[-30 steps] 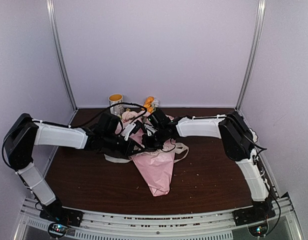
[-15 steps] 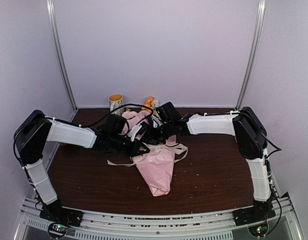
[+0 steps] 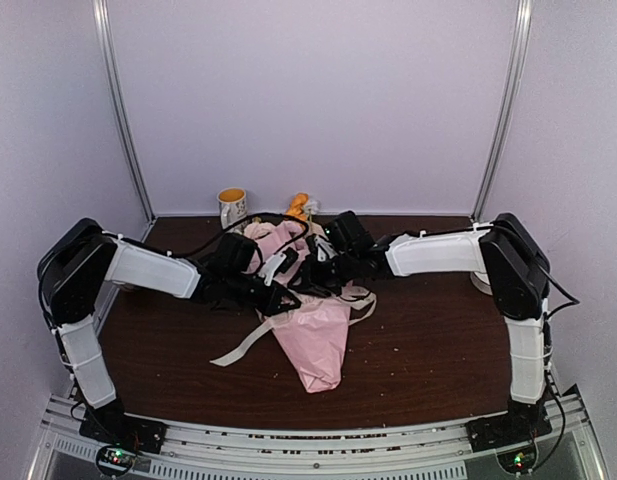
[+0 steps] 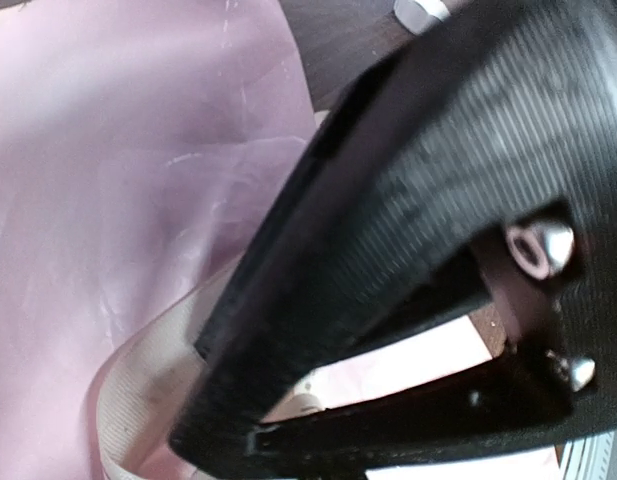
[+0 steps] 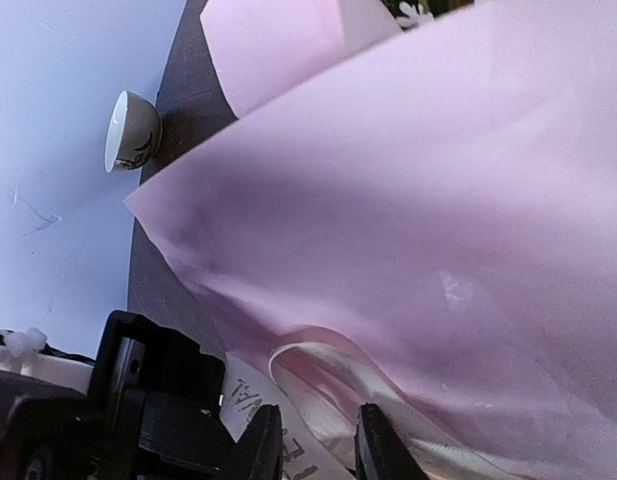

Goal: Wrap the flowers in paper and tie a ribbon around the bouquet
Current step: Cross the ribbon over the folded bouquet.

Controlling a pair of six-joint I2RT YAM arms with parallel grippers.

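The bouquet (image 3: 316, 338) lies mid-table, a pale pink paper (image 5: 418, 200) cone with its point toward me. Flowers (image 3: 300, 205) show orange at its far end, mostly hidden behind the arms. The cream ribbon (image 3: 240, 346) trails off to the front left, and more loops (image 3: 360, 297) lie at the cone's right. My left gripper (image 3: 276, 297) sits at the cone's wide part. In the left wrist view it (image 4: 238, 428) is shut, with the ribbon (image 4: 138, 385) running into its tips. My right gripper (image 5: 318, 428) is open, its fingers apart, and the lettered ribbon (image 5: 318, 400) lies loose between them.
A white mug (image 3: 231, 206) with a yellow inside stands at the back, also seen lying sideways in frame in the right wrist view (image 5: 133, 130). White walls and metal posts (image 3: 123, 110) close in the table. Small crumbs dot the wood right of the cone.
The right gripper's fingers have parted from the ribbon and that arm has drawn back to the right. A ribbon tail now stretches out toward the front left.
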